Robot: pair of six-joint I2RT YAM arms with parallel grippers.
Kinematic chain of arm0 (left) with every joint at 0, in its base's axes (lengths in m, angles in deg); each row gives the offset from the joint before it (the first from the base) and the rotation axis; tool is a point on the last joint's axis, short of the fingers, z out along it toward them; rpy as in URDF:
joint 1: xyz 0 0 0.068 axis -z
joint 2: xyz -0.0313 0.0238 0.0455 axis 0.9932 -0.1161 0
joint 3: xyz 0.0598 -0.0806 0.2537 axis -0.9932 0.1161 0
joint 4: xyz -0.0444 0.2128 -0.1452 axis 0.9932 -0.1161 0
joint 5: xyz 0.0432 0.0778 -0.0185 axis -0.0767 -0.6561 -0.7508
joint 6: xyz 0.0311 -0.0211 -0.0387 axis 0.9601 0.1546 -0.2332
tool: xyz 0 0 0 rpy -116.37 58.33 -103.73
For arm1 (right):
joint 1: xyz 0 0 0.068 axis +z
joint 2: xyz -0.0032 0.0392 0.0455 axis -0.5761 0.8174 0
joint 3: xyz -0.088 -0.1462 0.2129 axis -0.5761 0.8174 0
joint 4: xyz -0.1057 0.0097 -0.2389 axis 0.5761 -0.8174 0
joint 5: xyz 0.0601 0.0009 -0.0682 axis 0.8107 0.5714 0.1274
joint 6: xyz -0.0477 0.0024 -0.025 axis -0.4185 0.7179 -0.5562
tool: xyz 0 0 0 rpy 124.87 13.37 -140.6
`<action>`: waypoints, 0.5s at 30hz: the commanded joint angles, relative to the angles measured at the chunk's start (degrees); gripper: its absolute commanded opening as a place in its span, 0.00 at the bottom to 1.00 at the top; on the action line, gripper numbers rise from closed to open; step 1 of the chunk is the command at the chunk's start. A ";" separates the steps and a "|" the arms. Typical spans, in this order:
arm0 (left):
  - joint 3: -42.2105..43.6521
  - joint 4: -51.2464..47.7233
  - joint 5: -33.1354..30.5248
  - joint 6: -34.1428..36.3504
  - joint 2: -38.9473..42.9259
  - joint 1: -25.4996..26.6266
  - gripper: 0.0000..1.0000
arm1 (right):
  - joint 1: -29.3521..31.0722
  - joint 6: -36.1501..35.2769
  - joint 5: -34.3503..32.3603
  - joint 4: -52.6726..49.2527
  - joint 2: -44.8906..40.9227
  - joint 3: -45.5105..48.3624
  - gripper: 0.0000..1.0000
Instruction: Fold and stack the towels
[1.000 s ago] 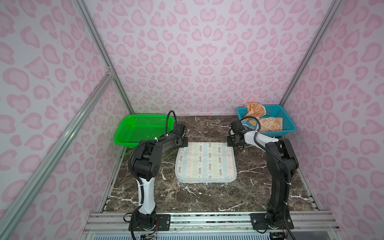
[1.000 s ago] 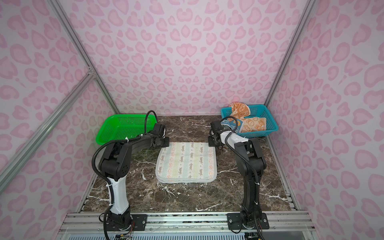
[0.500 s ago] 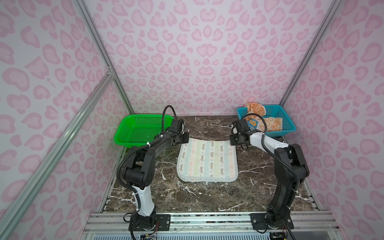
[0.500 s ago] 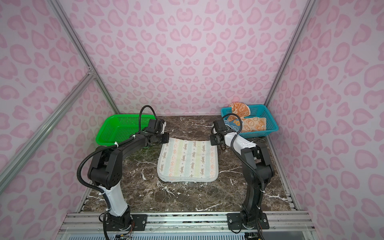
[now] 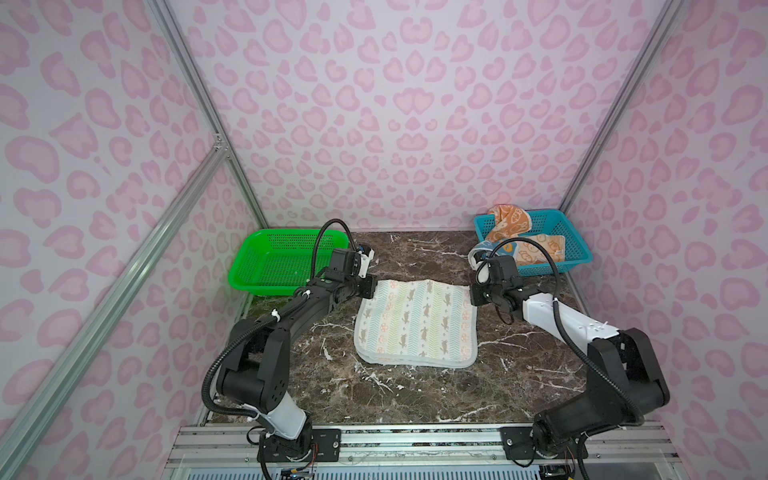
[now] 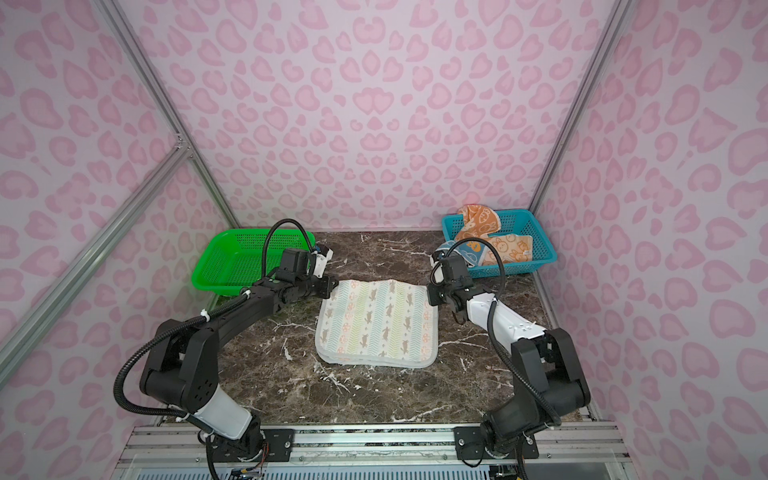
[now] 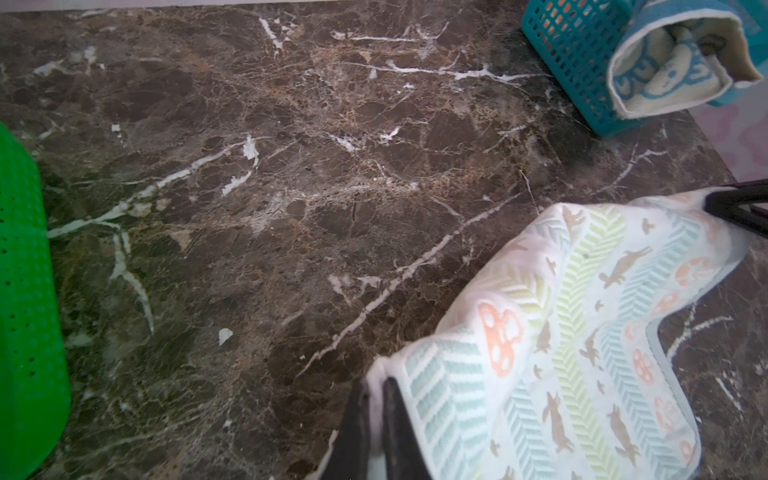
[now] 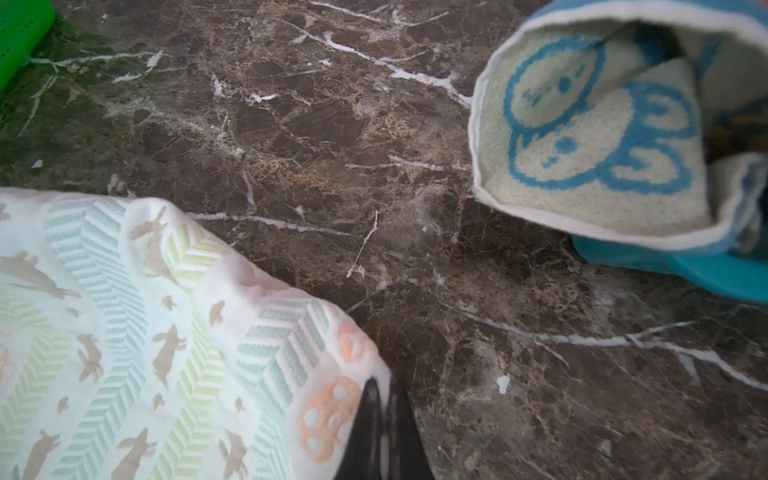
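Your left hand [image 7: 374, 390] and right hand [image 8: 380, 390] were each clamped on a far corner of the white chevron towel [image 5: 415, 328], near edge resting on the counter [image 5: 415, 399]; you likely needed to carry both corners level so the edges met squarely.

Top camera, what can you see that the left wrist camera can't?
Only a top view shows the orange towel in the blue basket. Only the left wrist view shows, close up, the left gripper shut on a corner of the white towel. Both show the white towel, the green basket, the blue basket and the blue towel hanging over its edge.
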 commanded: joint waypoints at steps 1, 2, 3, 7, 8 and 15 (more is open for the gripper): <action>2.31 0.77 2.79 5.39 3.41 -0.13 0.03 | 1.08 -4.48 0.26 0.87 -3.78 3.13 0.00; 3.09 0.53 3.14 6.38 4.31 -0.15 0.03 | 1.82 -6.16 -0.28 0.41 -5.34 4.24 0.00; 4.19 0.52 3.44 7.48 5.53 -0.02 0.03 | 2.66 -8.06 -1.17 -0.42 -7.03 5.40 0.00; 8.60 0.25 3.41 12.10 10.24 -0.09 0.03 | 4.75 -13.28 -2.55 -3.93 -12.84 8.88 0.00; 9.53 0.02 3.31 13.17 11.40 -0.05 0.03 | 5.11 -14.40 -2.28 -4.55 -14.11 9.82 0.00; 15.95 -2.45 1.14 20.24 18.19 -0.09 0.04 | 9.27 -25.10 0.65 -5.85 -23.06 18.20 0.00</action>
